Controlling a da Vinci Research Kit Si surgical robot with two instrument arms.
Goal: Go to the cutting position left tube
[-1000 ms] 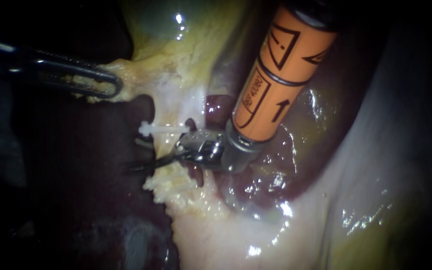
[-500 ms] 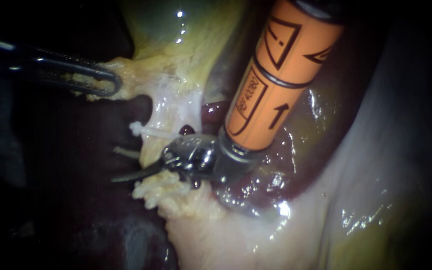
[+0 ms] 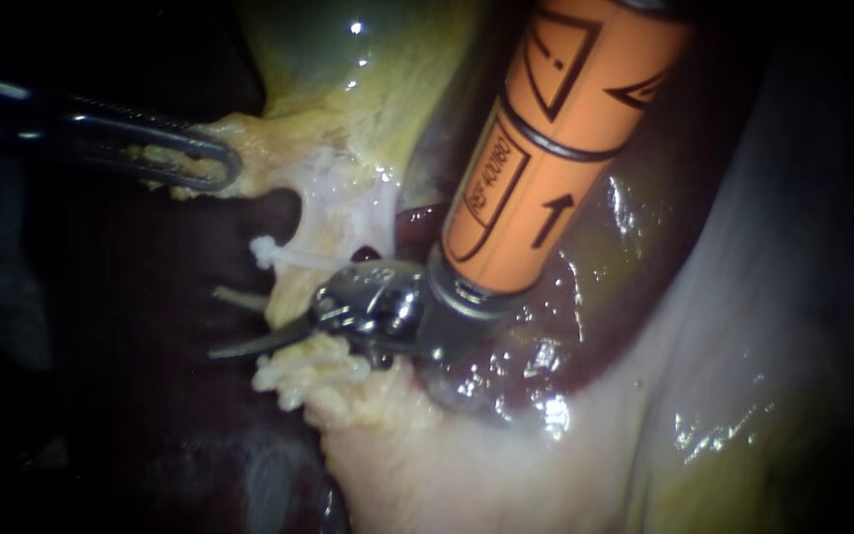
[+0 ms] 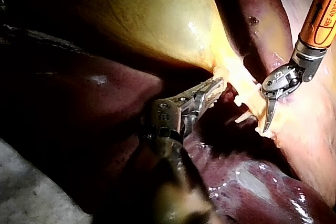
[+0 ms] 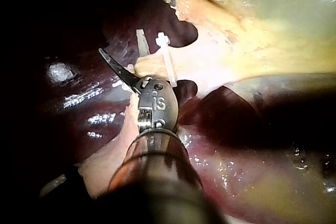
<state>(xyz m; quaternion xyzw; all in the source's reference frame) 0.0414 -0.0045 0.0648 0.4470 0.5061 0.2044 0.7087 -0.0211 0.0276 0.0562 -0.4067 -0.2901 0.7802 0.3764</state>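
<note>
Your left instrument (image 3: 219,166): jaws clamped on the gallbladder (image 3: 348,89) at its neck. Your right instrument (image 3: 239,346): blades open, one on each side of the tube (image 3: 298,295), just below the white clip (image 3: 274,254).

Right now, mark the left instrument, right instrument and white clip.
left instrument (image 3: 219,166), endoscope view, jaw tips, shut on gallbladder (image 3: 328,59) tissue.
right instrument (image 3: 249,342), endoscope view, dark curved tip.
white clip (image 3: 294,259), endoscope view, middle of its bar.
</note>
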